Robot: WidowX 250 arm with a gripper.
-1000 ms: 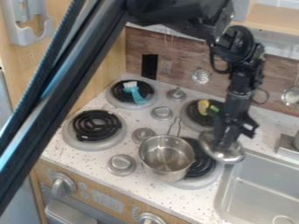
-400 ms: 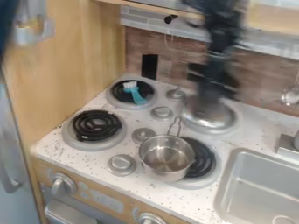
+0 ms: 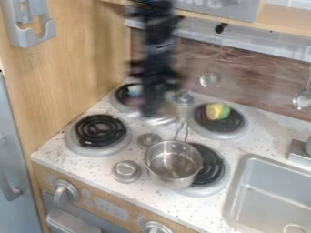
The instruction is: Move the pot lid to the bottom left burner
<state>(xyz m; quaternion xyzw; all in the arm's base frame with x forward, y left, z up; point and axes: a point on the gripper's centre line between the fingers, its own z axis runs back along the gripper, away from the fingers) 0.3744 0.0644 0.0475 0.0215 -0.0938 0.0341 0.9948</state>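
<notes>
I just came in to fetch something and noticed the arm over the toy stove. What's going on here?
The robot's gripper has hold of the pot lid, which hangs over the stove knobs beside the back left burner. It is meant for the bottom left burner but is not there yet. The metal saucepan sits uncovered, partly on the front right burner, and a yellow and green item lies on the back right burner.
</notes>
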